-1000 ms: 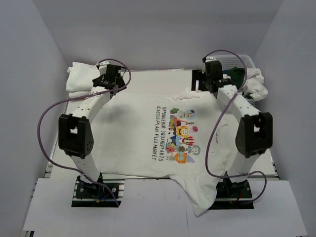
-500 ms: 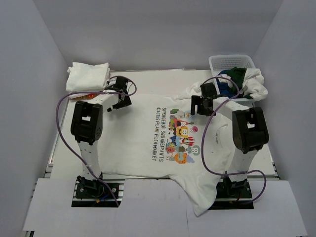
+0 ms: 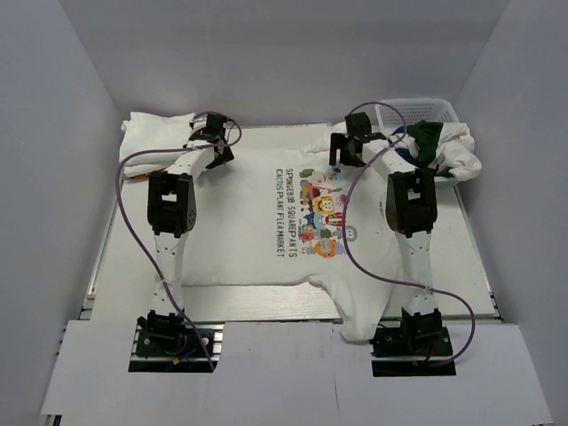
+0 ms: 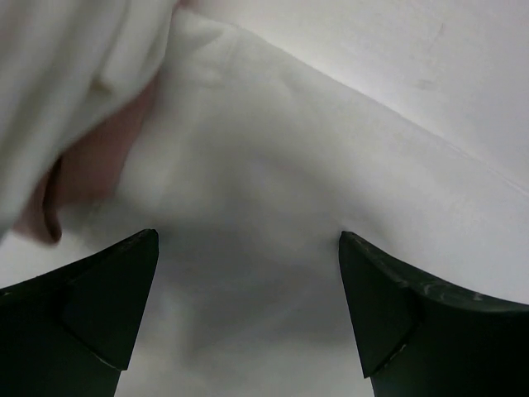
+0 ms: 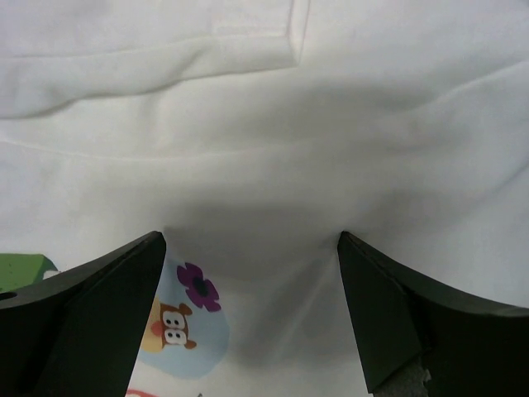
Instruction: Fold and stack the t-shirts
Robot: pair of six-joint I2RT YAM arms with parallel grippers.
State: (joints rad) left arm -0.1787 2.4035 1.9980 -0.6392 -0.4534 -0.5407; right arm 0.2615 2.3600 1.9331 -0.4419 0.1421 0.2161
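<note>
A white t-shirt with a cartoon print (image 3: 321, 213) lies spread flat on the table, its collar end toward the right. My left gripper (image 3: 216, 147) hovers at the shirt's far left corner, jaws wide open over plain white cloth (image 4: 248, 165). My right gripper (image 3: 347, 151) is at the far right part, open just over the cloth beside the print (image 5: 186, 310). Neither holds anything. A folded white t-shirt (image 3: 156, 133) sits at the back left. A dark green t-shirt (image 3: 427, 139) and a white one (image 3: 460, 153) hang out of the basket.
The white lattice basket (image 3: 410, 111) stands at the back right corner, close to my right arm. Grey walls close in the table on three sides. One sleeve of the printed shirt (image 3: 359, 324) hangs over the near edge by the right arm's base.
Both arms have stretched out to the far edge of the printed shirt, grippers still open. The shirt has shifted toward the back and its bunched far right part now lies flatter.
</note>
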